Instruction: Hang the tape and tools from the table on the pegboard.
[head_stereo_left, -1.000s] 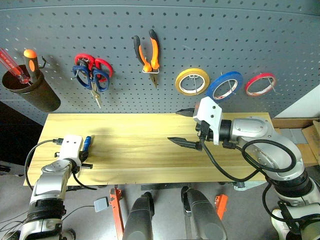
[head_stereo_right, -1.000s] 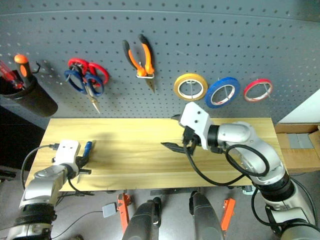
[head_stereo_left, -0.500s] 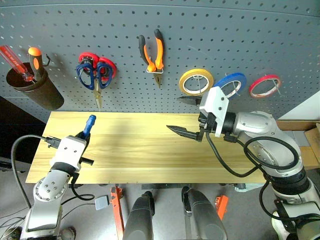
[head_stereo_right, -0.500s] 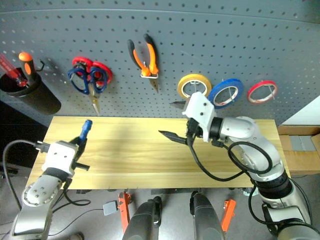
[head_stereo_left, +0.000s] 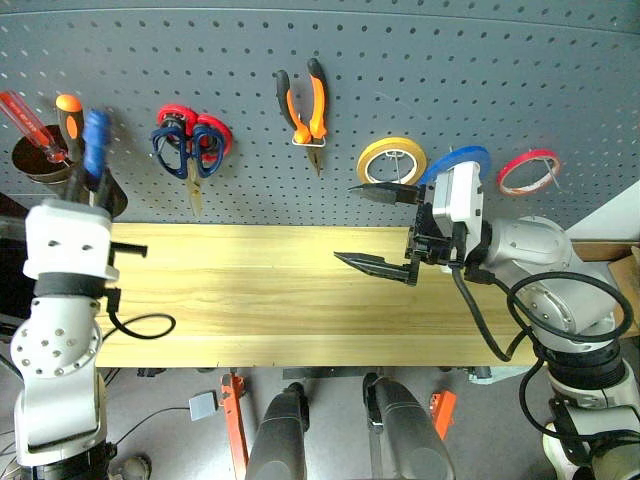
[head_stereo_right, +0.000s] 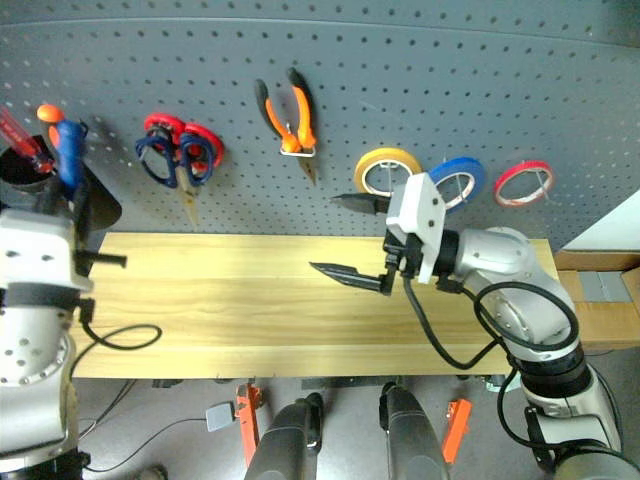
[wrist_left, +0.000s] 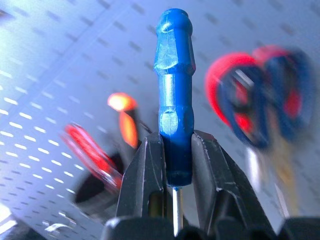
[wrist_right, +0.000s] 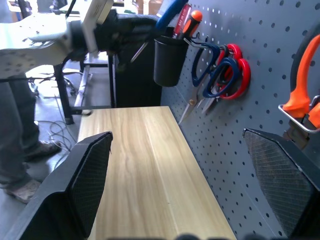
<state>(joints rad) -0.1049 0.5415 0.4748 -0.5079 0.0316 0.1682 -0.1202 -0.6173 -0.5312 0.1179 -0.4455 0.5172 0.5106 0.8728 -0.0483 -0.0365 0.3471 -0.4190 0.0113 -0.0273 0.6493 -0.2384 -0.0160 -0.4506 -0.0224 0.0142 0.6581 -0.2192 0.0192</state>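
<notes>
1. The pegboard (head_stereo_left: 560, 60) across the top of the frame is dark grey, dotted with a regular grid of small holes.
2. The table (head_stereo_left: 260, 300) is light yellow wood with visible grain.
3. At upper left, the screwdriver (head_stereo_left: 95, 135) handle is blue.
4. Right of centre hang a yellow roll (head_stereo_left: 392, 163), the blue tape (head_stereo_left: 450, 165) and a red roll (head_stereo_left: 527, 170).
5. The pliers (head_stereo_left: 305, 105) handles are orange and black.

A small blue-handled screwdriver (wrist_left: 174, 100) is pinched at the base of its handle, handle up, raised beside a dark cup on a large dark grey perforated pegboard (head_stereo_left: 400, 70). Dark blue-handled scissors (head_stereo_left: 178, 158) hang there, blades down, overlapping a red pair. Orange-and-black needle-nose pliers (head_stereo_left: 304, 105) hang nose down. A flat blue tape ring (head_stereo_left: 452, 165) hangs between a yellow and a red ring. A long light yellow wooden table (head_stereo_left: 260, 300) lies below.
</notes>
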